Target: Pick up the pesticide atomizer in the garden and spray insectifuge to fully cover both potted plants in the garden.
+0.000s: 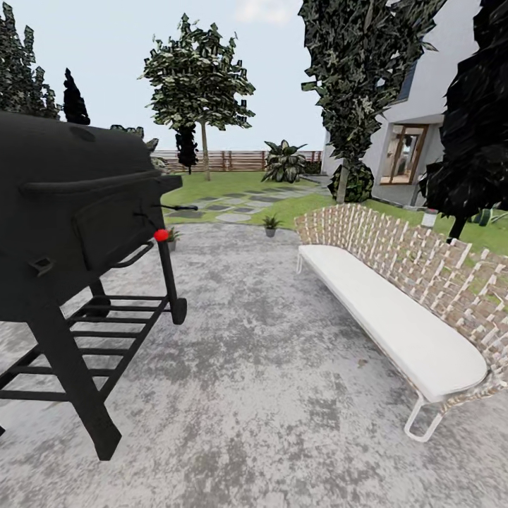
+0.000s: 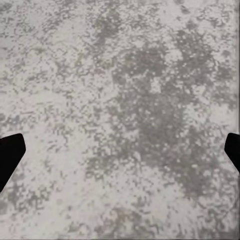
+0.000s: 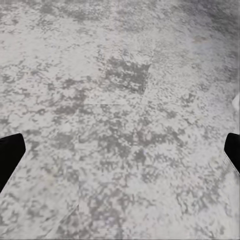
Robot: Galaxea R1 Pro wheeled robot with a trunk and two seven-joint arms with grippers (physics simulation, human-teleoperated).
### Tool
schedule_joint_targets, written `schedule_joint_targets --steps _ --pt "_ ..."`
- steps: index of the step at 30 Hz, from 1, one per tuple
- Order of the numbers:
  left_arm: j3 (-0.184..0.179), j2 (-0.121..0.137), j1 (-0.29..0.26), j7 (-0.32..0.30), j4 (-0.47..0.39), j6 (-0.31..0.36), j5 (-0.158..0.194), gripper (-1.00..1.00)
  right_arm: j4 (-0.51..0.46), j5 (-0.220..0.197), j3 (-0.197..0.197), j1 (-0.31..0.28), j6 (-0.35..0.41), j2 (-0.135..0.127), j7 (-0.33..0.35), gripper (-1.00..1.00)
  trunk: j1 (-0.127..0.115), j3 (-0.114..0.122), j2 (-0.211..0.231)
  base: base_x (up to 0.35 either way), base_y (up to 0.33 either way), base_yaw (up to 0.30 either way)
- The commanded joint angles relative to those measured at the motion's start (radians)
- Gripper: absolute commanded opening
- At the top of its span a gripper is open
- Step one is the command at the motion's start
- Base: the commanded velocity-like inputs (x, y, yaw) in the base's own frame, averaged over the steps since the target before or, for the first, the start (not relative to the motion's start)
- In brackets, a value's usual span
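Two potted plants sit far across the patio [image 1: 268, 367]: one [image 1: 270, 225] past the bench [image 1: 381, 310], one [image 1: 171, 238] behind the grill [image 1: 70, 212]. Left gripper [image 2: 120, 150] and right gripper [image 3: 120, 150] hang spread wide, empty, above paving.

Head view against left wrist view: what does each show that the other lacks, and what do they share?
Head view: a black barrel grill, a white-cushioned woven bench, two small potted plants at the paving's far edge, lawn, slat fence. Left wrist view: the left gripper, its dark fingertips wide apart with nothing between them. Shared: the mottled grey paved patio.
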Motion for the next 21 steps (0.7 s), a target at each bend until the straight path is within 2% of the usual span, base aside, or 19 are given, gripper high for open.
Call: schedule_joint_targets --steps 1,10,21 --pt "-0.003 0.001 -0.001 0.000 0.001 -0.003 0.000 1.00 0.001 0.011 0.000 -0.001 -0.001 0.000 -0.007 1.00 0.000 -0.001 0.000 0.283 -0.162 0.000" --pt "-0.003 0.001 -0.001 0.000 0.001 -0.003 0.002 1.00 0.001 0.011 0.000 -0.001 -0.001 0.000 -0.007 1.00 0.000 -0.001 0.000 0.291 -0.150 0.000" --pt "-0.003 0.001 -0.001 0.000 0.001 -0.003 0.005 1.00 0.001 0.011 0.000 -0.001 -0.001 0.000 -0.007 1.00 0.000 -0.001 0.000 0.337 -0.015 0.000"
